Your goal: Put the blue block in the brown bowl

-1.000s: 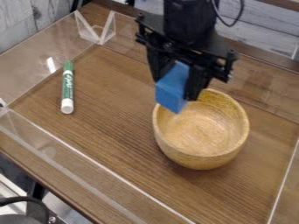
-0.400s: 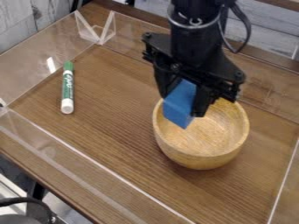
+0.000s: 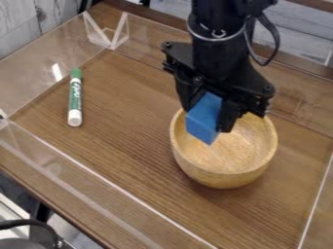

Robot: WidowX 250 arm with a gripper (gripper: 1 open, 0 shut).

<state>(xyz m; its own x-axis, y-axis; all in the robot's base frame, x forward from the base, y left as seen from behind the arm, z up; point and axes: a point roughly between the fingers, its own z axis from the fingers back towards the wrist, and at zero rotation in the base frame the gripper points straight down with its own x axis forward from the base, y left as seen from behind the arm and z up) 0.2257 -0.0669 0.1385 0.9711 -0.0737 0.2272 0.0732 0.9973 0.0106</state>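
Note:
My black gripper (image 3: 208, 119) points almost straight down and is shut on the blue block (image 3: 204, 121), which hangs tilted between its fingers. The block's lower end sits just above the inside of the brown bowl (image 3: 235, 167), over the bowl's left half near the rim. The bowl is a wide light-brown wooden one, standing on the wooden table at the right. Nothing else lies inside it that I can see.
A green-and-white marker pen (image 3: 74, 95) lies on the table at the left. Clear plastic walls (image 3: 26, 146) fence the table's edges, and a clear plastic stand (image 3: 104, 31) sits at the back left. The arm's black body rises above the bowl.
The gripper has carried the blue block a little to the right and slightly lower, from over the bowl's left rim to above its inside. The bowl and pen have stayed put.

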